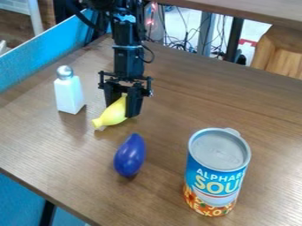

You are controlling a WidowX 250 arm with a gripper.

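Note:
My gripper (124, 110) hangs over the back left part of the wooden table, its fingers on both sides of a yellow banana-like object (113, 114). The yellow piece slants down to the left, its narrow tip close to the tabletop, its upper end between the fingers. Left of the gripper stands a white shaker (69, 92) with a silver cap, upright and apart from it. In front of the gripper lies a dark blue oval object (130, 155). A soup can (216, 173) with a blue and orange label stands upright at the front right.
The wooden table (171, 106) has its front left edge running diagonally across the lower left. A blue panel (44, 57) borders the back left. Beyond the back edge are cables (184, 39), table legs and a wooden piece (280, 52) at the right.

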